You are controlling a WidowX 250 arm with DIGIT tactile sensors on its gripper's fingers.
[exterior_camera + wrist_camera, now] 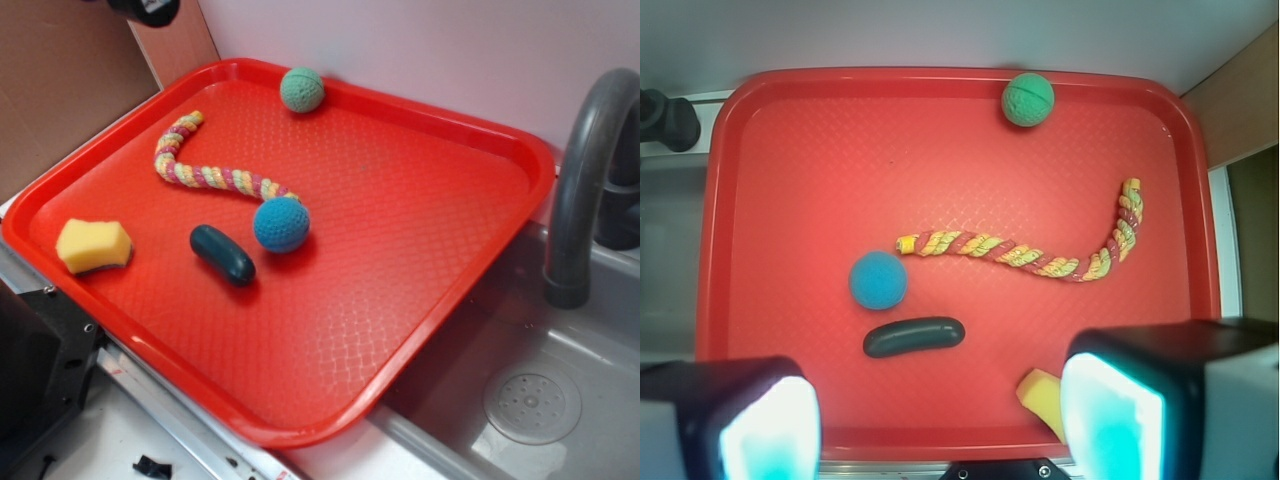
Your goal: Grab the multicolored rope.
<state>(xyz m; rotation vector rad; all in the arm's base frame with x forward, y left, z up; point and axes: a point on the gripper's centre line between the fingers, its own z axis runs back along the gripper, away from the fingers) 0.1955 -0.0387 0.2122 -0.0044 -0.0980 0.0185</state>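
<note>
A grey sink [560,400] with a round drain and a curved dark faucet [585,180] sits at the right of the exterior view, beside a pale wall. Next to it lies the surface that carries everything, a red tray [400,250] with a raised rim and a fine textured floor.

The tool [940,420] shows clearly only in the wrist view, where its two fingers [1110,415] stand wide apart at the bottom corners, released and holding nothing, above the near rim of the tray.

The rope [205,170], twisted of pink, yellow and pale strands, lies flat on the tray in a loose S. One end curls up toward the far left corner; the other end touches or nearly touches the blue ball [281,224]. In the wrist view the rope [1040,255] runs across the middle of the tray, well clear of the tool.

A yellow sponge [93,245] rests near the tray's left rim. The blue ball sits just beside a dark teal capsule [222,254]. A green ball [301,90] rests against the far rim, well apart from the rest.
</note>
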